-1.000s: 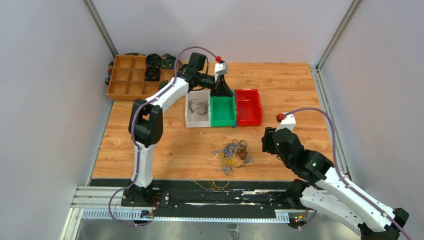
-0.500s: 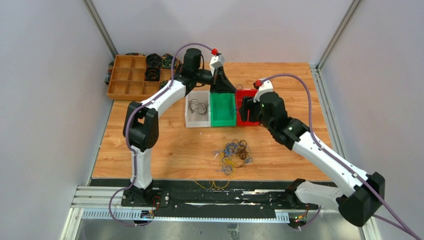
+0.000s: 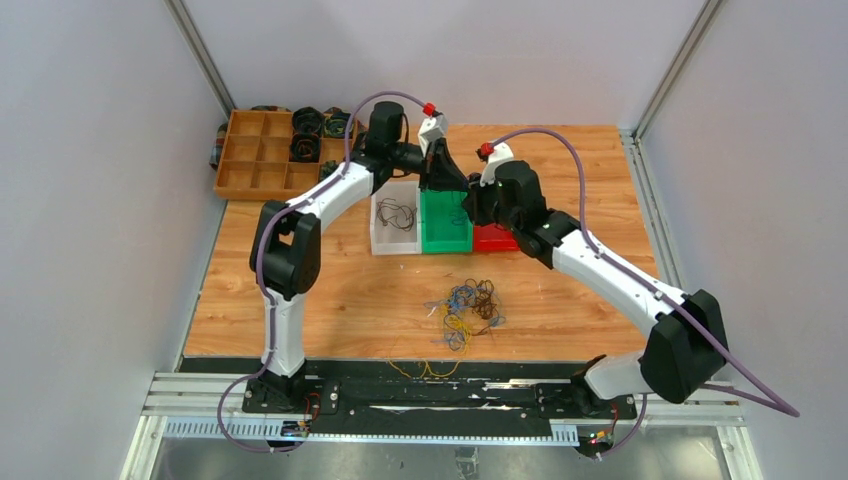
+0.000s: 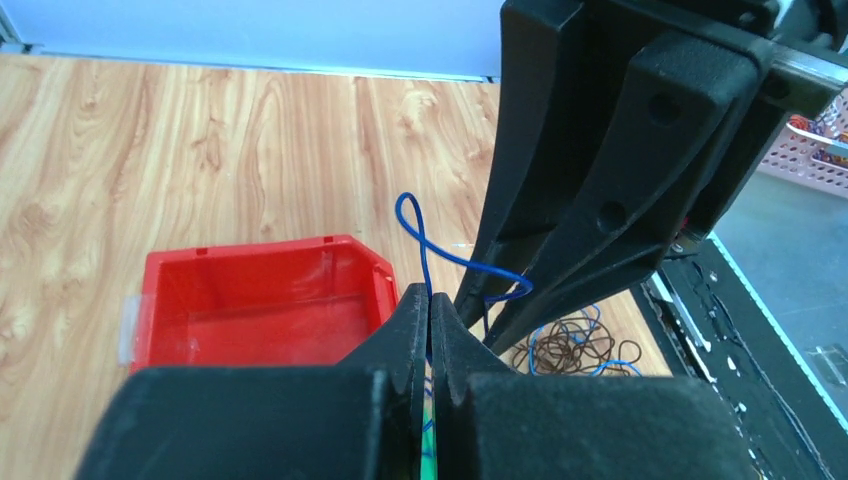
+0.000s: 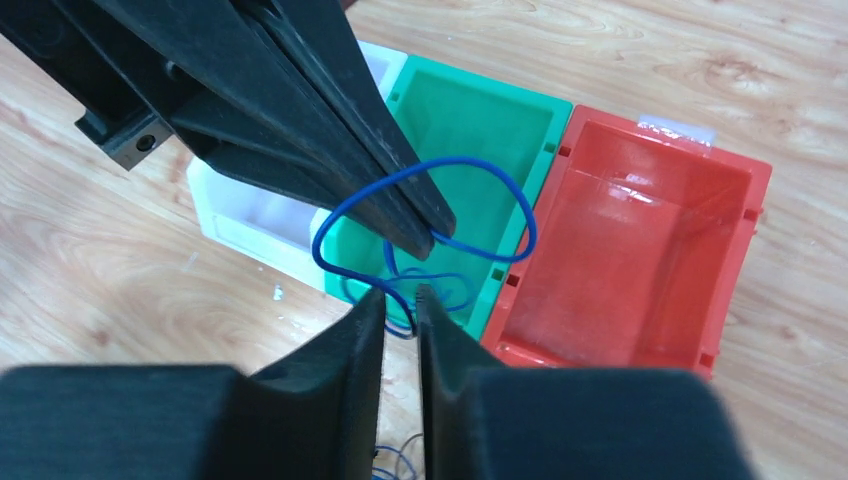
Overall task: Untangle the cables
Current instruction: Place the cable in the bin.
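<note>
At the near edge of the wooden surface (image 3: 330, 290), a few yellow strands (image 3: 430, 368) trail over the rim toward the arm bases. Just beyond them, around the middle of the surface, lies the main tangle of cables (image 3: 468, 305): yellow-orange, blue and dark brown loops heaped together, apart from both arms.

Farther back stand three bins side by side, touching: a white bin (image 3: 382, 240) on the left with a dark cable (image 3: 397, 214) lying in it, a green bin (image 3: 445, 245) in the middle and a red bin (image 5: 720, 260) on the right.

Above the green bin the two arms meet. The left end effector (image 4: 430, 300) has its fingers pressed together, pinching a blue cable (image 5: 460, 160) at the tips. This cable hangs in open loops over the green bin. The right end effector (image 5: 400, 295) faces it from the red bin's side, its fingers drawn nearly together with a narrow gap. Strands of the blue cable cross at its tips, but whether they are gripped cannot be told.

At the far left corner sits a wooden compartment tray (image 3: 258, 150) with dark rolled coils (image 3: 306, 135) in and beside it.
</note>
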Tool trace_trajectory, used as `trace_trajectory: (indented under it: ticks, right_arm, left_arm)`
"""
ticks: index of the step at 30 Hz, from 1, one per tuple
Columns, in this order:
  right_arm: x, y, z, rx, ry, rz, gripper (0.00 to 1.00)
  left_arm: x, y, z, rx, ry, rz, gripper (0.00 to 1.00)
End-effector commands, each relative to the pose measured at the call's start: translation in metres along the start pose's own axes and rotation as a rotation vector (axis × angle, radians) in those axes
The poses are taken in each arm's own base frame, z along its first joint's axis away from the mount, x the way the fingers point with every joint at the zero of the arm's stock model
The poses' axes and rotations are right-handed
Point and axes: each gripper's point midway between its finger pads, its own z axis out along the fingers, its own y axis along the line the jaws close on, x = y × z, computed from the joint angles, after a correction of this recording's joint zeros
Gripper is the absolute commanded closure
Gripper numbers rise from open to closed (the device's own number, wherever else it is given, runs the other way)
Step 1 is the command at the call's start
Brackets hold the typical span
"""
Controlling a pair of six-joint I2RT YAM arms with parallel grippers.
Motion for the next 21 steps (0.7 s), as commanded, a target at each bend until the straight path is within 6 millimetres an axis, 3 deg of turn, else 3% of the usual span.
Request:
trace_trajectory:
  ticks: [1, 2, 4, 7, 9, 12, 16, 21]
  right_arm:
    - [-0.013, 0.0, 0.012, -0.012, -0.045, 0.009, 0.89]
    - [-0.012, 0.0, 0.014, -0.014, -0.044, 0.012, 0.93]
    - [-0.008, 0.0, 0.019, -0.016, -0.035, 0.016, 0.99]
    - [0.0, 0.001, 0.026, -0.018, -0.007, 0.018, 0.99]
    - [0.006, 0.001, 0.03, -0.018, 0.012, 0.016, 0.99]
    - [0.017, -0.002, 0.036, -0.005, 0.045, 0.015, 0.99]
    - [0.026, -0.006, 0.043, 0.013, 0.082, -0.002, 0.99]
    - [0.032, -0.006, 0.061, 0.019, 0.125, -0.01, 0.99]
  left_arm:
    - [0.026, 0.011, -0.002, -0.009, 0.007, -0.006, 0.99]
    - [0.031, 0.013, -0.002, -0.013, 0.009, -0.013, 0.99]
    - [0.042, 0.017, -0.004, -0.031, 0.015, -0.026, 0.85]
    - [0.053, 0.025, -0.007, -0.059, 0.013, -0.035, 0.66]
    - [0.055, 0.031, -0.009, -0.071, 0.006, -0.038, 0.35]
    - [0.052, 0.039, -0.014, -0.109, 0.002, -0.016, 0.03]
    - [0.032, 0.05, -0.038, -0.217, -0.017, 0.041, 0.02]
    - [0.008, 0.056, -0.083, -0.373, -0.059, -0.059, 0.02]
